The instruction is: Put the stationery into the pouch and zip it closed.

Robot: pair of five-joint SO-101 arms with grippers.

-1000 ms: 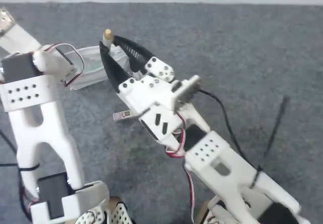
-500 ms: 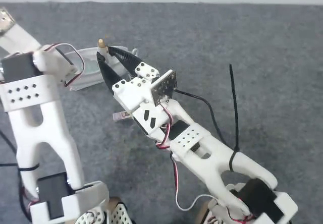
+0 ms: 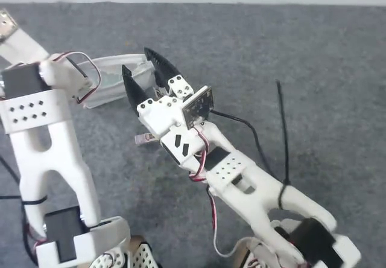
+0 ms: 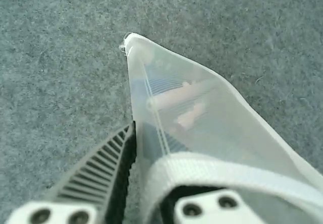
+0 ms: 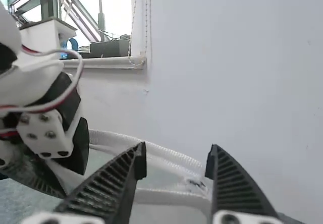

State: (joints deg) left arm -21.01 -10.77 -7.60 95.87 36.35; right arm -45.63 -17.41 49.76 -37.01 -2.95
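— Translucent pouch (image 3: 114,78) first, from above: what is different for us?
— Half a second ago our right gripper (image 3: 135,60) pinched a pale stick, tip up, over the pouch mouth. Now its black jaws stand spread with nothing between them, just over that mouth. We judge that the stick has dropped inside.
— And our left arm (image 3: 42,117)?
— It has not moved. It holds the pouch's left end up, above the grey carpet (image 3: 313,51).
— Anything loose around us?
— A small pale tag-like piece (image 3: 146,137) lies on the carpet under our right arm, apart from the pouch. We cannot tell what it is. A black cable (image 3: 282,129) loops beside that arm, well away from the work.
— Left wrist view?
— Our left gripper (image 4: 151,153) is closed on the pouch's edge, its ribbed finger (image 4: 108,173) against the clear wall. Through that wall we see the pale stick (image 4: 176,97) lying inside, a smaller piece beside it.
— Right wrist view?
— Our spread jaws frame the white zip rim (image 5: 166,158), which gapes open, with the left gripper holding it up at one side.
— So what remains?
— If the tag-like piece is stationery, we think it goes in next; otherwise zipping. Our right jaws sit over the mouth and would block its closing.
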